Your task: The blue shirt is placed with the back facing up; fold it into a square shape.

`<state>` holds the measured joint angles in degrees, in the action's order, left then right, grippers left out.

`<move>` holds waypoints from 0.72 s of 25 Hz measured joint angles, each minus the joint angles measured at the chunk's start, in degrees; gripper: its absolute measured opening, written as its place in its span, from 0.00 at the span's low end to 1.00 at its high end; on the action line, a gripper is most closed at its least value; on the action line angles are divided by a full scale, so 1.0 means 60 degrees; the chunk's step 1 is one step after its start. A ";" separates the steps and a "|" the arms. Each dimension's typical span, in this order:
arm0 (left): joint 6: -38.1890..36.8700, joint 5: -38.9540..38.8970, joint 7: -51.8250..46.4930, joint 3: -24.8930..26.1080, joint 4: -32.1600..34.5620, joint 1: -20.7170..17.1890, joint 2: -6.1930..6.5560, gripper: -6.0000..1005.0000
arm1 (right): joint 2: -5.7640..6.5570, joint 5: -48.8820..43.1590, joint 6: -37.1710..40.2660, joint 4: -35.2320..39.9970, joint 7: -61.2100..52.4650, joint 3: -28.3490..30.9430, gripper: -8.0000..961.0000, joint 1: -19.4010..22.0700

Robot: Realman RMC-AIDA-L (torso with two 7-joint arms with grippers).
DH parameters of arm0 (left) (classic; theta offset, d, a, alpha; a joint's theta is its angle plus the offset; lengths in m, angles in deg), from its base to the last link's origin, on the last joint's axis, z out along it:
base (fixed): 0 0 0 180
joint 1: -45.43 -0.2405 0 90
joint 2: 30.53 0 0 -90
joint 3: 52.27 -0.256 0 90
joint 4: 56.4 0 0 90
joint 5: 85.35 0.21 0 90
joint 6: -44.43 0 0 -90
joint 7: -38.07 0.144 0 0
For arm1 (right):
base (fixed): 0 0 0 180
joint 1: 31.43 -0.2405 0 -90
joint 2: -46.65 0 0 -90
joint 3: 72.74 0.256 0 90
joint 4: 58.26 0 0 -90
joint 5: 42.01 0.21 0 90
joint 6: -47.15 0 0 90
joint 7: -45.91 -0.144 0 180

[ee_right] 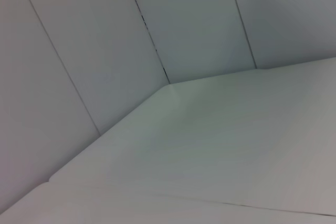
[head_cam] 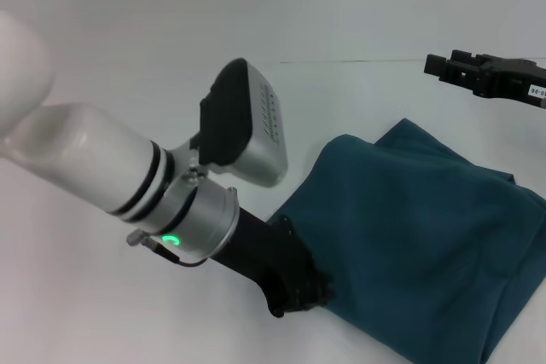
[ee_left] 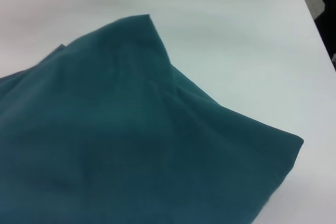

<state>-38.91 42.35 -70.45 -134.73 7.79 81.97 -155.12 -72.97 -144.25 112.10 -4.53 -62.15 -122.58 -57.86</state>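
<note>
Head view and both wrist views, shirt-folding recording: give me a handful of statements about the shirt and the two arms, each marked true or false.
1. The blue shirt lies spread flat with both sleeves out. False: it is already gathered into a folded, layered bundle.
2. The left gripper is down at the shirt's near left edge. True.
3. The right gripper is pressing on the shirt. False: it is up at the far right, clear of the fabric.
4. The shirt rests on a plain white table. True.
5. The right wrist view shows the shirt close up. False: it shows only the white table and wall panels.
</note>
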 joint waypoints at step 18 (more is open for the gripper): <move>0.2271 -0.0046 0.0559 -0.2003 0.0052 -0.0363 -0.0021 0.67 | 0.0030 -0.0006 -0.0082 -0.0151 -0.0060 0.0426 0.62 0.0069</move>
<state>-25.28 42.07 -67.09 -146.75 8.10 79.79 -155.24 -72.79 -144.28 111.61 -5.44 -62.51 -120.03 -57.45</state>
